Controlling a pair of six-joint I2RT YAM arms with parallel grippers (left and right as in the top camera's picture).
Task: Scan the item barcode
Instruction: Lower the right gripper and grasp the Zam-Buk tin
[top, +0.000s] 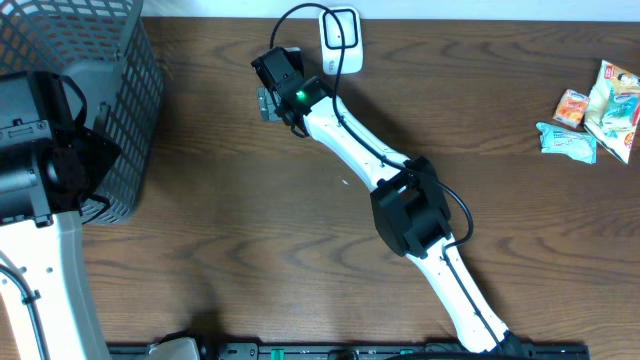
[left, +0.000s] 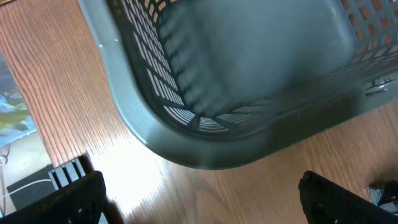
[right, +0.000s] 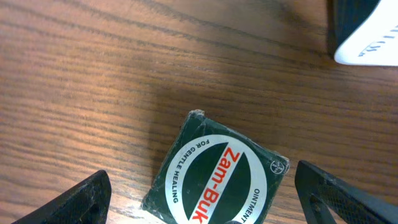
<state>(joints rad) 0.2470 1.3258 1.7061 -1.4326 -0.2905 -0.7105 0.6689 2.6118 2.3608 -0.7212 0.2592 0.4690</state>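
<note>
Your right gripper (right: 208, 198) is hovering with its fingers spread wide, the Zam-Buk box (right: 217, 171) lying flat on the table (right: 93, 74) between them; your left gripper (left: 205, 199) is gaping apart just beside the basket (left: 186, 149)

On my right wrist feed I read one label: the green box (right: 217, 174) carries a white oval with "Zam-Buk" in red, "FOR GENTLE HEALING" along its left rim and "OINTMENT" at lower right. The packets (top: 600, 110) overhead seem printed, but too small for me to read.
</note>
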